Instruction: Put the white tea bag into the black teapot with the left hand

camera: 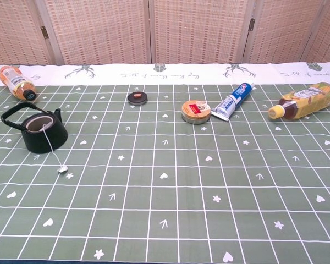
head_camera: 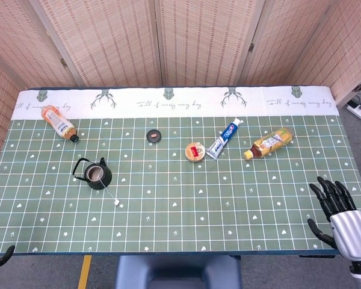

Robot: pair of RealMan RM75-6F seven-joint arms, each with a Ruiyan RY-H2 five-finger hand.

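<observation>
Where grid-cloth spreads, two bottles

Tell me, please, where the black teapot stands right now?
In both views the teapot stands on the left side of the table, nearer than the orange bottle, with a string trailing from its mouth.

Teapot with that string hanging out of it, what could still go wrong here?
The string trails from the teapot over its rim to a tag lying on the table. A hand passing near could snag it and pull the bag back out or tip the pot. The teapot's lid is not on, so nothing holds the string in.
</observation>
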